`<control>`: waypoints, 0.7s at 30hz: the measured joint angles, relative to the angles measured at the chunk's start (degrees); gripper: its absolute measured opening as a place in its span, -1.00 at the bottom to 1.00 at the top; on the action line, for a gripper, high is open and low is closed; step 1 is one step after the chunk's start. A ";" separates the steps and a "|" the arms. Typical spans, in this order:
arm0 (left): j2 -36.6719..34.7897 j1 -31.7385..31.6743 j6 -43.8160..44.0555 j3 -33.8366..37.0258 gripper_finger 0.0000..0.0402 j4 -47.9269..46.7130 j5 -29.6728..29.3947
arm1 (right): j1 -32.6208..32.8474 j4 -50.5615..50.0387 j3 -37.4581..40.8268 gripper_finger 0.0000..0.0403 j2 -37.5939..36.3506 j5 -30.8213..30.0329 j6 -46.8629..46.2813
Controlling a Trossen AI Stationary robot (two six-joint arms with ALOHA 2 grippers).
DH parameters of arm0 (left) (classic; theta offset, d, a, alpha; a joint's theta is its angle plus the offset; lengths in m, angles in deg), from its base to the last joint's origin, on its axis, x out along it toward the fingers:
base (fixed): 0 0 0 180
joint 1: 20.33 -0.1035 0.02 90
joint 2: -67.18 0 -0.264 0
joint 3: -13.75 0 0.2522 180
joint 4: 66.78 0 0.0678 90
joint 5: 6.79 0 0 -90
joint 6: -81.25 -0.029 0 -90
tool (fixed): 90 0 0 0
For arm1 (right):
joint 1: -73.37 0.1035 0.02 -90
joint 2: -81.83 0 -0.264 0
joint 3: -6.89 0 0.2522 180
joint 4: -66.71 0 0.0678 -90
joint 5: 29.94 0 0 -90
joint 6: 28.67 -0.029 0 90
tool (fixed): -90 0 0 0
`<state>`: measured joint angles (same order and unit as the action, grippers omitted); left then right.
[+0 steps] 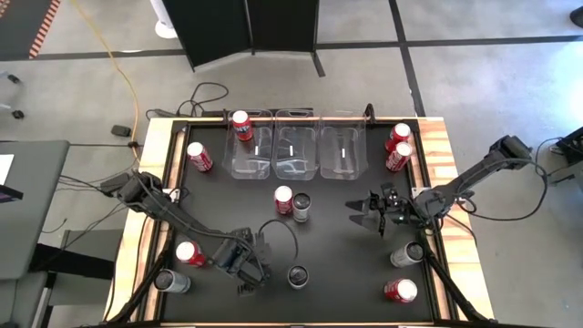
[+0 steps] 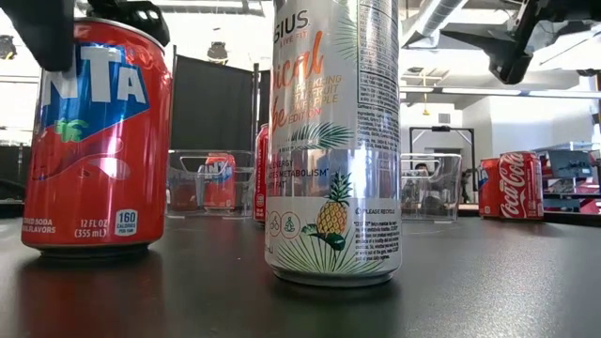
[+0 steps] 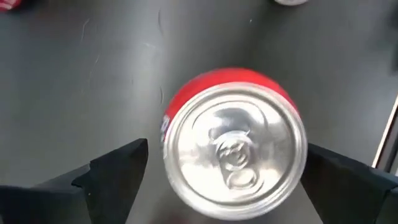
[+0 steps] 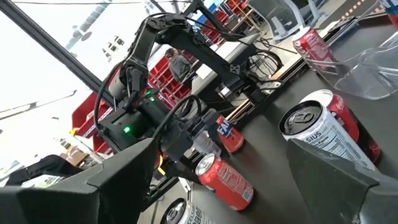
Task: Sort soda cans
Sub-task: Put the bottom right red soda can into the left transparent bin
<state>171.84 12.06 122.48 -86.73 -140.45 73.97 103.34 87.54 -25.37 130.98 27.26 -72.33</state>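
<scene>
Nearest the low camera stands a tall silver can [image 2: 333,141] with a pineapple print, upright on the black table [image 2: 488,282]. Just left of it is a red can [image 2: 97,141], with a dark piece of an arm hanging over its top.

From above, going left to right: a silver-grey can [image 1: 171,281] stands at the near-left corner, and a red can [image 1: 190,253] stands beside it. The left tool [image 1: 248,266] hovers at the near edge. Its fingers [image 3: 112,171] are spread wide on either side of an upright red can's silver top [image 3: 235,149] and touch nothing. A dark-topped can [image 1: 298,276] stands just right of that tool.

At the far edge, a red can [image 1: 199,157] stands left of three clear bins [image 1: 293,169], and another red can [image 1: 241,126] stands in the leftmost bin. In the table's middle a red can [image 1: 284,199] and a silver-grey can [image 1: 301,207] stand touching.

The right tool [image 1: 367,214] hangs right of centre, open and empty. Beyond it two red cans [image 1: 398,148] stand together at the far-right corner. A silver-grey can [image 1: 407,254] and a red can [image 1: 400,291] sit near the right edge.
</scene>
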 joint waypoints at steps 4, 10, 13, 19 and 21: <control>-0.04 -0.38 -0.29 0.00 0.73 1.73 -2.90 | 0.05 -0.11 0.00 0.85 0.00 0.00 -0.48; -0.37 -2.11 -1.00 1.42 0.46 3.40 -2.30 | 0.00 -1.31 0.02 0.85 0.00 0.00 -4.21; -0.40 -2.90 -0.49 1.42 0.46 3.27 -2.12 | 0.16 -1.33 0.02 0.85 0.00 -0.01 -5.80; -5.13 -6.17 2.34 1.62 0.46 -1.67 -3.25 | 0.84 -1.33 0.02 0.85 0.00 0.00 -6.50; -8.74 -7.65 3.05 1.45 0.46 -4.23 -3.85 | 0.58 -1.32 0.02 0.85 -0.01 0.00 -7.02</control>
<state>163.09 4.41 125.53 -85.28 -144.68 70.13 103.92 86.22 -25.35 130.97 27.26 -79.36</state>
